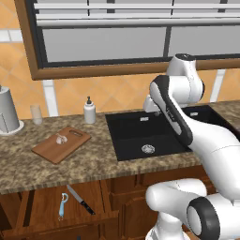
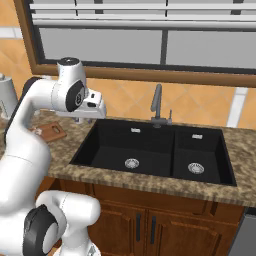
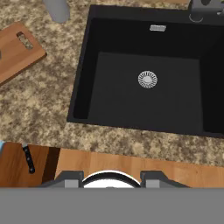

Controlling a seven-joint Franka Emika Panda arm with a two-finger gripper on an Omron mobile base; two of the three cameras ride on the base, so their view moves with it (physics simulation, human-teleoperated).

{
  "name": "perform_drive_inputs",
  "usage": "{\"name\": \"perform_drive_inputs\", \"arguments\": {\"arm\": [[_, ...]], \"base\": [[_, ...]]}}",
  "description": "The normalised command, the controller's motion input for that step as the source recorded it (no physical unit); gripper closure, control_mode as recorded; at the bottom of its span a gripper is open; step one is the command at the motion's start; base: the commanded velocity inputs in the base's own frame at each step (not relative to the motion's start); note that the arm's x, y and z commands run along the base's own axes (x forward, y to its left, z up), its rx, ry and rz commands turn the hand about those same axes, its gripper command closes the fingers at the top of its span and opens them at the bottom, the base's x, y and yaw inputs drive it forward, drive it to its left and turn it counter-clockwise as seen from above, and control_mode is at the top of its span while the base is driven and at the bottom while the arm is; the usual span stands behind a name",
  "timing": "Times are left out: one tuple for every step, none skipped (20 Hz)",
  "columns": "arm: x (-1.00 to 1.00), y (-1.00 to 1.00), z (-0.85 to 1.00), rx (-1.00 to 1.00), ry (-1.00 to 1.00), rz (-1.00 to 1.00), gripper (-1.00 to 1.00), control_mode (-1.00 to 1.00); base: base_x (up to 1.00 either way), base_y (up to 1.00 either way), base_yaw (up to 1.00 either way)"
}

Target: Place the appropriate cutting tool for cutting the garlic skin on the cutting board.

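The brown cutting board (image 1: 55,149) lies on the counter left of the sink, and the small whitish garlic (image 1: 61,138) rests on it. The knife (image 1: 80,199), with a grey blade and black handle, lies in an open drawer below the counter, beside a light-blue peeler (image 1: 63,206). My gripper (image 3: 113,179) is open and holds nothing. It hangs high over the left sink basin (image 3: 146,87), well to the right of the board (image 3: 17,48) and the knife's handle (image 3: 29,158). From the right base view the hand (image 2: 82,119) points down near the sink's left edge.
A white soap bottle (image 1: 89,111), a glass (image 1: 36,114) and a grey canister (image 1: 8,112) stand along the back wall. The black double sink (image 2: 150,150) has a faucet (image 2: 157,105) behind it. The open drawer juts out under the counter's front edge.
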Motion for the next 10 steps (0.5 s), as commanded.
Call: {"name": "perform_drive_inputs", "arguments": {"arm": [[-0.16,0.01,0.00,0.00,0.00,0.00,-1.00,-1.00],[-0.62,0.00,0.00,0.00,-0.16,0.00,-1.00,-1.00],[-0.56,0.00,-0.08,0.00,0.00,0.00,-1.00,-1.00],[-0.85,0.24,-0.29,0.00,0.01,0.00,-1.00,-1.00],[-0.78,0.49,-0.43,0.00,0.09,0.01,-1.00,-1.00],[-0.89,1.00,-0.41,-0.04,0.08,0.00,-1.00,-1.00],[-0.84,1.00,-0.49,-0.17,0.10,0.00,-1.00,-1.00],[-0.77,1.00,-0.55,-0.22,0.12,0.00,-1.00,-1.00],[-0.76,1.00,-0.47,-0.22,0.17,0.00,-1.00,-1.00],[-0.66,1.00,-0.43,-0.22,0.21,0.00,-1.00,-1.00]], "base": [[0.00,0.00,0.00],[0.00,0.00,0.00],[0.00,0.00,0.00],[0.00,0.00,0.00],[0.00,0.00,0.00],[0.00,0.00,0.00],[0.00,0.00,0.00],[0.00,0.00,0.00],[0.00,0.00,0.00],[0.00,0.00,0.00]]}}
